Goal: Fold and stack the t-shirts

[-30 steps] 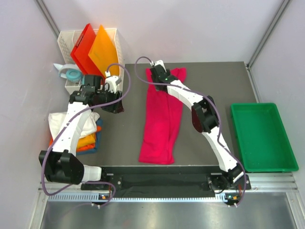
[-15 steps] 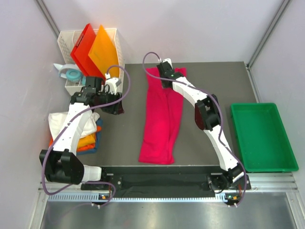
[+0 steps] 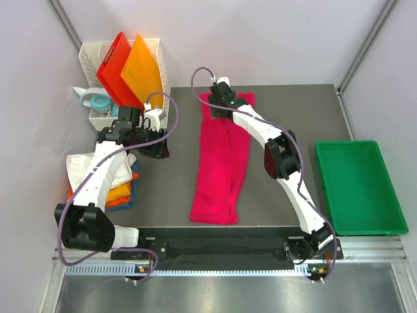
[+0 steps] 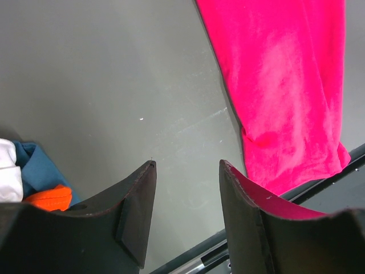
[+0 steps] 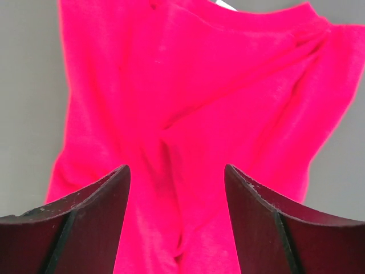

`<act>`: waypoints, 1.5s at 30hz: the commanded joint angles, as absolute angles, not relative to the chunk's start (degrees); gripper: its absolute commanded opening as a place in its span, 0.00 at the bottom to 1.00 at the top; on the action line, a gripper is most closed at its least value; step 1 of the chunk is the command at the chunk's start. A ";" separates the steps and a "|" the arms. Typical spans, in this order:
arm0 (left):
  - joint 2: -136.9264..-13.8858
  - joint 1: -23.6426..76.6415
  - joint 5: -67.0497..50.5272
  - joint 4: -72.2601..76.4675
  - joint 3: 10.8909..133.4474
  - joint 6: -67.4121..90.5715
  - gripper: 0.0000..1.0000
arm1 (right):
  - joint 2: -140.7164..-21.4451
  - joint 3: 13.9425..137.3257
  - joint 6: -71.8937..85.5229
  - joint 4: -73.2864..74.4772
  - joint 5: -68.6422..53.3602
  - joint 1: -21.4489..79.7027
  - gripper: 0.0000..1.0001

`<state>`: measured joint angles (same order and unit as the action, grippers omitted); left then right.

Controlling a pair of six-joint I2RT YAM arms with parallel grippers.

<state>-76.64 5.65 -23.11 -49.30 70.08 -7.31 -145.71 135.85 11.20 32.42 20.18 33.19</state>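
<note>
under right tool [image 5: 177,171]: crimson-pink shirt [image 3: 221,163] far end, tool spread | left tool [image 4: 187,164]: spread, shirt beside it

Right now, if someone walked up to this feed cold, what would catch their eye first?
The crimson-pink t-shirt, a long folded strip down the middle of the table, with the right gripper open above its far end. Next comes the bright green tray at the right edge. Then the red board and orange board, standing in the white basket at the far left.
</note>
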 commanded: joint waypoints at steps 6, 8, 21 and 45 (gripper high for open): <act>-75.32 5.36 -23.20 -48.16 69.08 -6.94 0.52 | -148.62 138.34 15.20 33.57 16.53 32.44 0.59; -75.41 5.36 -23.20 -48.16 69.00 -6.77 0.52 | -148.80 138.51 15.91 33.92 16.17 32.17 0.57; -75.50 5.36 -24.43 -47.37 67.33 -5.28 0.52 | -144.85 133.16 16.70 30.50 17.66 31.46 0.44; -75.41 5.36 -26.19 -44.57 68.46 -5.01 0.51 | -136.58 128.76 15.39 30.85 20.82 30.50 0.58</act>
<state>-76.64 5.65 -23.88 -48.77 66.83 -5.63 -142.34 125.73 17.58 29.61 17.41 31.07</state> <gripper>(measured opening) 0.513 0.599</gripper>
